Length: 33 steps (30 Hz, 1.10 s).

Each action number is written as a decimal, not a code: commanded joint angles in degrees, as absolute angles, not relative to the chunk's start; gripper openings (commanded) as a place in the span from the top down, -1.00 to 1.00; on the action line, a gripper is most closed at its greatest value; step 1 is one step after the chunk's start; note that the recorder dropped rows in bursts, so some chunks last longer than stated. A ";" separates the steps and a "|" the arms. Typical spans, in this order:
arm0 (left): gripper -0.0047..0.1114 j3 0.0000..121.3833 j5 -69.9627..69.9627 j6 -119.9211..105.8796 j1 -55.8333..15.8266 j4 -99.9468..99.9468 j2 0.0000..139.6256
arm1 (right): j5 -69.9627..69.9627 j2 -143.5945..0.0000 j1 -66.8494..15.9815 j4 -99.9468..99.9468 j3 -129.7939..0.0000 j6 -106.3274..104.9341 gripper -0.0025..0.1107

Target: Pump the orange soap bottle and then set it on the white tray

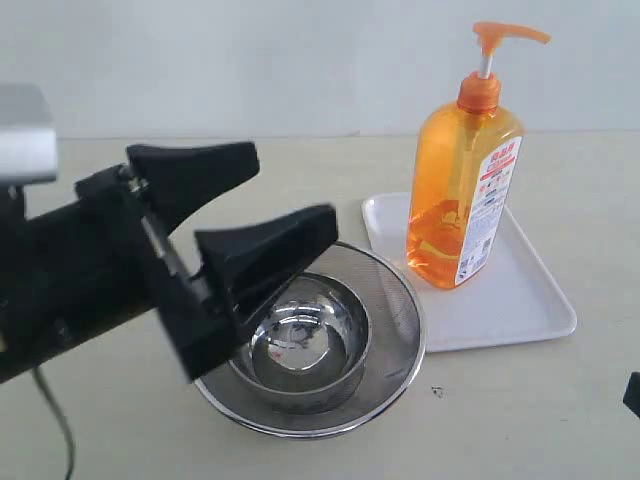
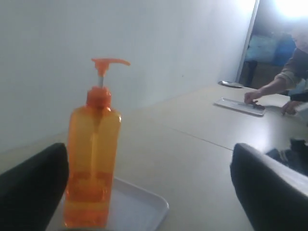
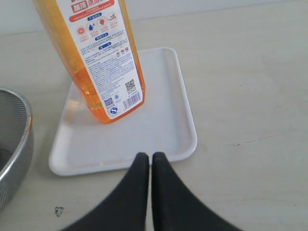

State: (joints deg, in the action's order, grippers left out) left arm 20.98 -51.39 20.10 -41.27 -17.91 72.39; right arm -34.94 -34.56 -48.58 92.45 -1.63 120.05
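Orange soap bottle (image 1: 462, 200) upright on left part of white tray (image 1: 525, 300); left gripper (image 1: 290, 195) spread empty over strainer (image 1: 403, 318), right gripper (image 3: 147, 161) pinched shut on nothing; a sideways nudge could topple the tall bottle.

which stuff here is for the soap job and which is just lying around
For the job:
soap bottle, standing on the tray
tray

Lying about:
strainer
bowl, sitting inside the strainer
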 commanded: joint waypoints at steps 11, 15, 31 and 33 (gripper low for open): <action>-0.46 5.00 -48.20 24.63 -41.17 -23.17 50.52 | -35.24 -34.29 -48.55 93.08 -1.20 119.90 0.96; 0.14 4.59 -39.02 24.63 -41.17 -21.70 47.28 | -35.24 -34.29 -48.55 93.08 -1.20 119.90 0.96; 0.84 4.59 -32.29 22.75 -40.59 -17.28 43.70 | -35.24 -34.29 -48.55 93.08 -1.20 119.90 0.96; 0.84 4.59 -27.46 22.75 -39.00 -12.79 40.20 | -35.35 -34.29 -48.55 93.08 -1.20 119.90 0.96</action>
State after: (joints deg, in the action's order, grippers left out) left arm 4.85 -31.90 23.22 -40.62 -18.67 44.08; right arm -34.94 -34.56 -48.58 92.45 -1.63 120.05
